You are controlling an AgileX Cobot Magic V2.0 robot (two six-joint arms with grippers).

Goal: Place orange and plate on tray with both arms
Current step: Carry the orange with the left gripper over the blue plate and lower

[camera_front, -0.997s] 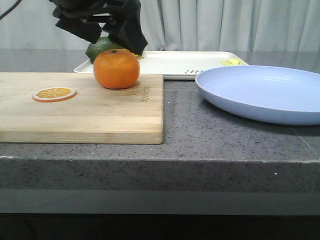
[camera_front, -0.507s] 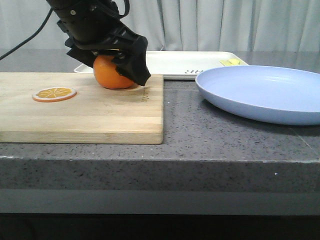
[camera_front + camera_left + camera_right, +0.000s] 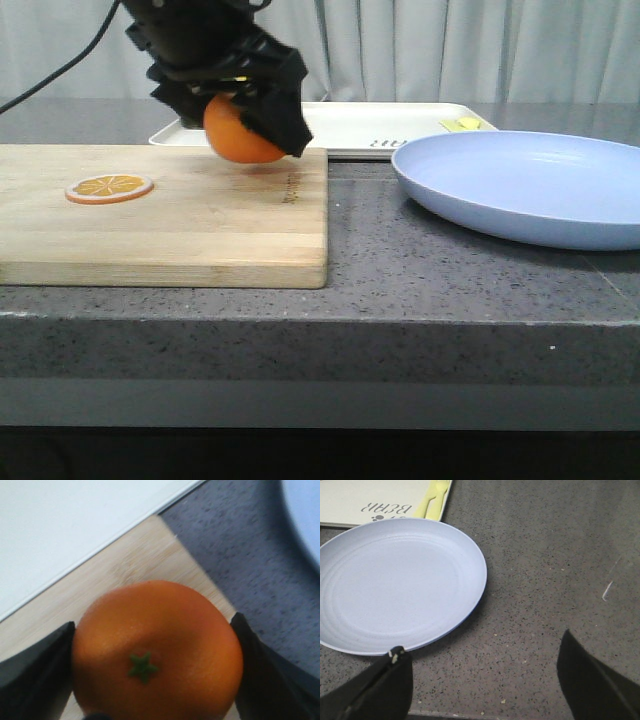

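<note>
The left gripper (image 3: pixel 240 120) has the orange (image 3: pixel 240 132) clamped between its jaws, and the fruit hangs just clear of the wooden cutting board (image 3: pixel 160 215), over the board's far right corner with a faint shadow under it. From the left wrist view the orange (image 3: pixel 157 650) fills the gap, a dark finger (image 3: pixel 35 672) pressed to one flank and the other finger tight on the opposite flank, green stem star facing the camera. The white tray (image 3: pixel 340 125) lies just behind the board, its near rim close to the fruit. An orange slice (image 3: pixel 109 186) lies flat on the board's left part, well apart from the gripper. Over on the right, the lavender-blue plate (image 3: pixel 520 185) rests on the grey speckled surface (image 3: pixel 400 260), beside the board and in front of the tray's right end. The right gripper (image 3: pixel 482 680) hovers over bare surface with its jaws wide apart, holding nothing; the plate (image 3: pixel 395 585) lies near one finger (image 3: pixel 380 687) without touching it, and the tray's printed corner (image 3: pixel 390 500) shows beyond the plate.
</note>
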